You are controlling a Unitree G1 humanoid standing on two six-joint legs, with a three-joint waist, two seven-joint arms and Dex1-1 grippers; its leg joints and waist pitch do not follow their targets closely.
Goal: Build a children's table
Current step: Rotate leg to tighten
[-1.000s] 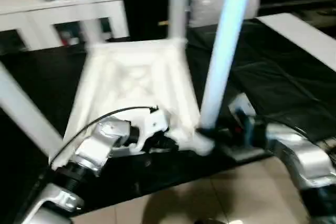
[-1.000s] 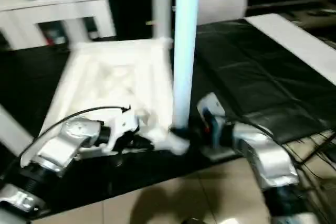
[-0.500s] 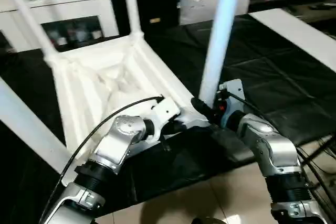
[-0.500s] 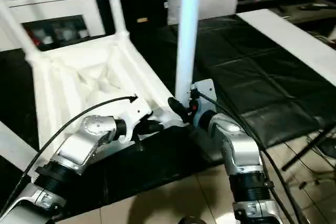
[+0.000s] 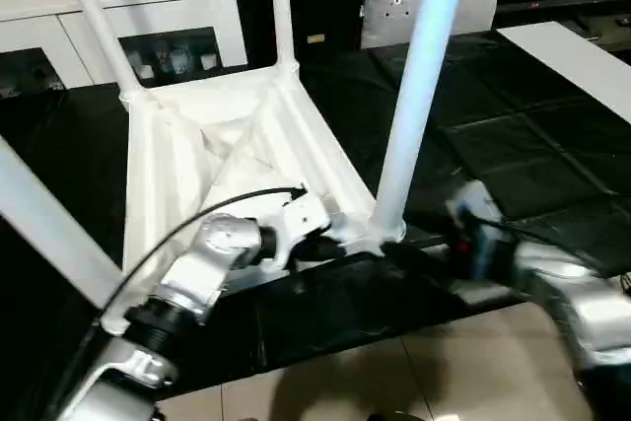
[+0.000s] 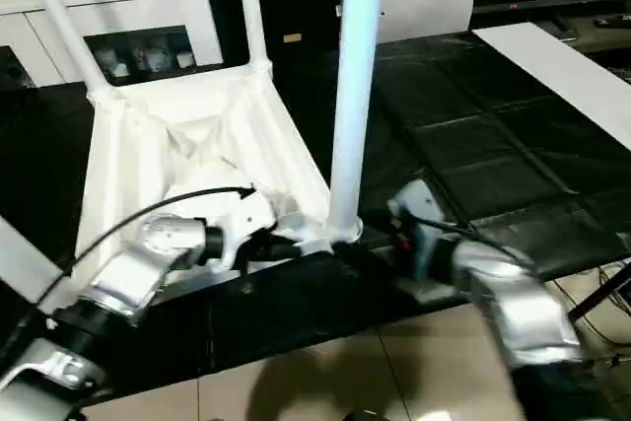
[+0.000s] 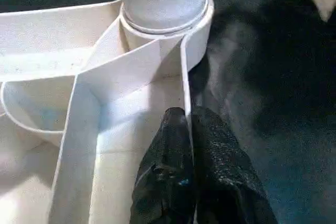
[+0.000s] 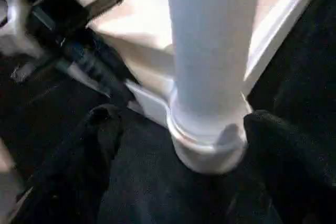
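The left pincer [image 7: 190, 129] is clenched on the thin side wall of the children's table [image 5: 227, 145], one black finger [image 7: 168, 166] inside the rim and the other outside it, just short of the near corner socket [image 7: 163, 19]. The right pincer [image 8: 173, 129] stands released and wide, its two black fingers [image 8: 283, 145] apart on either side of the base of the leg [image 5: 419, 96] that rises from that socket; whether either finger touches the leg cannot be told.

The table lies upside down on the black-covered counter [image 5: 532, 145], ribbed underside up, at about 10 o'clock from the middle of the head view. Upright legs stand in its sockets: the near one at about 1 o'clock, two thinner-looking ones at the far corners toward 11 [image 5: 94, 17] and 12 o'clock [image 5: 279, 7], and another crossing the 9 o'clock edge [image 5: 49, 224].

Beyond the counter at 11 o'clock stands a white cabinet [image 5: 148, 17] with glass doors; small objects sit behind the glass [image 5: 173, 54], too small to identify. A white cushion [image 5: 389, 7] leans at about 1 o'clock.
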